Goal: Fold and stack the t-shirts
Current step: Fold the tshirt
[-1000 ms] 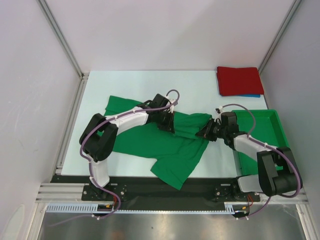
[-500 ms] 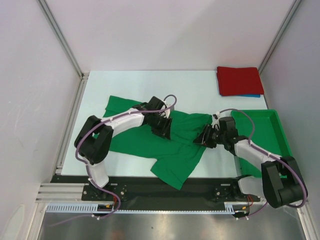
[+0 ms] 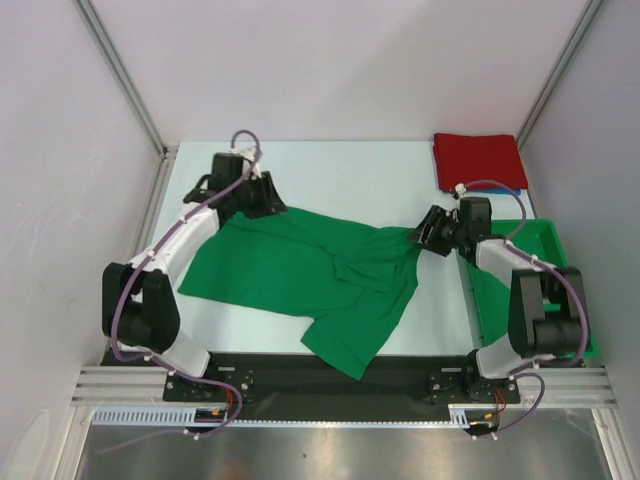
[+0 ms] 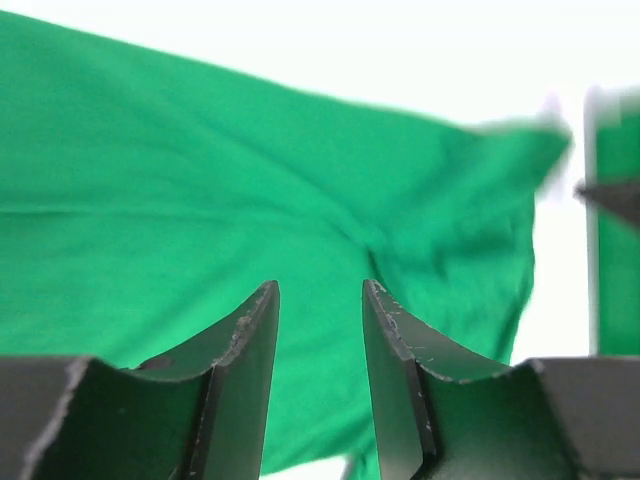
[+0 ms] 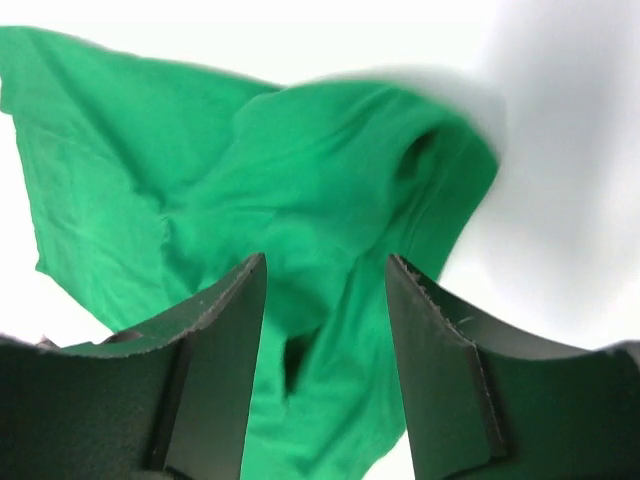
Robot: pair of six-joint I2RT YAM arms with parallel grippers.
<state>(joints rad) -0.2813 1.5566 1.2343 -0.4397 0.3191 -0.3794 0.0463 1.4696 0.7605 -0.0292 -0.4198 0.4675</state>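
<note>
Across the middle of the table (image 3: pixel 350 165), the green t-shirt (image 3: pixel 300 270) lies spread and rumpled between two parted claws.
At its far-left corner sits the left gripper (image 3: pixel 268 203), fingers a narrow gap apart with nothing pinched between them; the right gripper (image 3: pixel 420 234) sits at the shirt's bunched right corner, its fingers likewise apart above green cloth; the red t-shirt (image 3: pixel 478 160) lies folded in the far-right corner atop the blue t-shirt (image 3: pixel 505 191), only an edge showing; nearer stands the green bin (image 3: pixel 535 250).
</note>
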